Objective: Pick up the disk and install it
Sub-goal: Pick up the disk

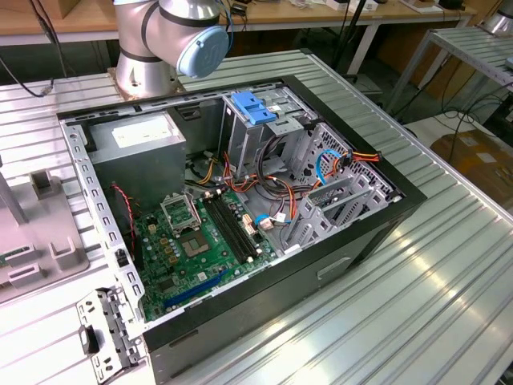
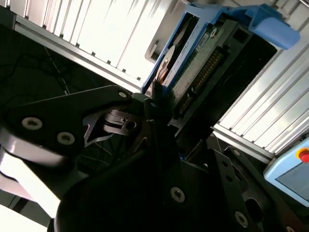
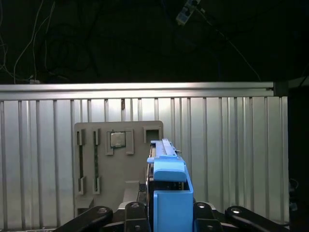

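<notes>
Blue-railed and edge-on, the disk (image 3: pixel 166 191) is pinched between the fingers of the pincer (image 3: pixel 166 215) in the first wrist view. Beyond the pincer, a grey parts tray (image 3: pixel 111 164) lies on the ribbed metal bench (image 3: pixel 231 154).

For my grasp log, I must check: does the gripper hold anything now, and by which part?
Yes. The gripper holds the flat rectangular disk with blue plastic side rails, clamped by its end nearest the wrist; the rest stands out free.
</notes>
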Robot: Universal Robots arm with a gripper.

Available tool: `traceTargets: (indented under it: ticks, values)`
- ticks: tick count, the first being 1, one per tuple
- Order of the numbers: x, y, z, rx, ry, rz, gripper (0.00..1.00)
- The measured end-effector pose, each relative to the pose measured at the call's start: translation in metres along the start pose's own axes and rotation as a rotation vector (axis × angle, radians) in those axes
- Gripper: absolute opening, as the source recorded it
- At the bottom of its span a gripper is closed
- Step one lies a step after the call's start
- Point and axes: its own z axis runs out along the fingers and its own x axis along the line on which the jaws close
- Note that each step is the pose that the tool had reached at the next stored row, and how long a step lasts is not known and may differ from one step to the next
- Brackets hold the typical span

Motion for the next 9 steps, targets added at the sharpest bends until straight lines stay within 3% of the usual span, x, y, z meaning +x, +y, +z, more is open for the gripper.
traceTargets:
  ticks: [9]
  values:
    - [-0.0006,0.0001,-0.0109,0.0000,0.0000,0.000,0.36]
